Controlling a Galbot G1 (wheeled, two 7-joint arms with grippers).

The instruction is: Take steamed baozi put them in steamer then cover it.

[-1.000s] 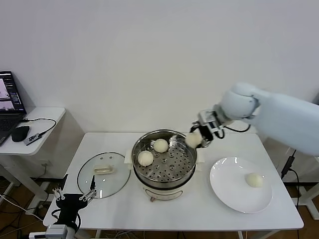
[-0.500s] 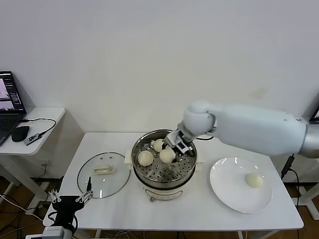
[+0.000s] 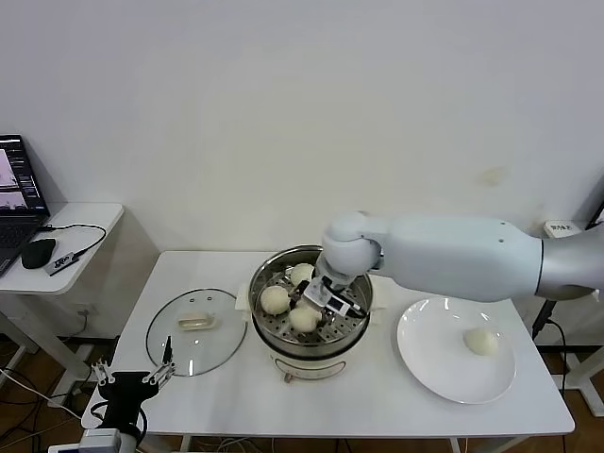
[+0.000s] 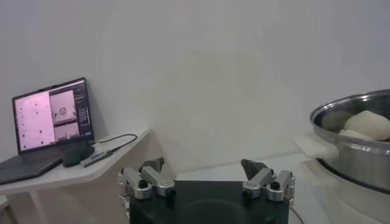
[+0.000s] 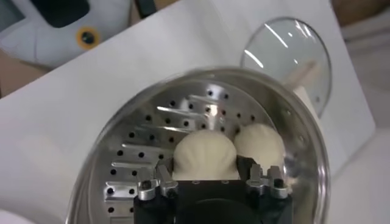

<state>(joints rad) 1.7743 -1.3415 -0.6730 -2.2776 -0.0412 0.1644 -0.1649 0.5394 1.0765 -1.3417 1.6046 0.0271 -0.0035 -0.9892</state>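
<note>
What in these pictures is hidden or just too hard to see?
- Right end effector: head view can't show whether it grips the bun.
- Rear bun: head view, half behind the arm.
- Laptop: head view, cut by the edge.
- Steamer: left wrist view, cut off.

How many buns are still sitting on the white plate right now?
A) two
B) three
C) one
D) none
C: a single bun lies on the plate; the other three are in the steel pot, where the right claw is setting one down.
</note>
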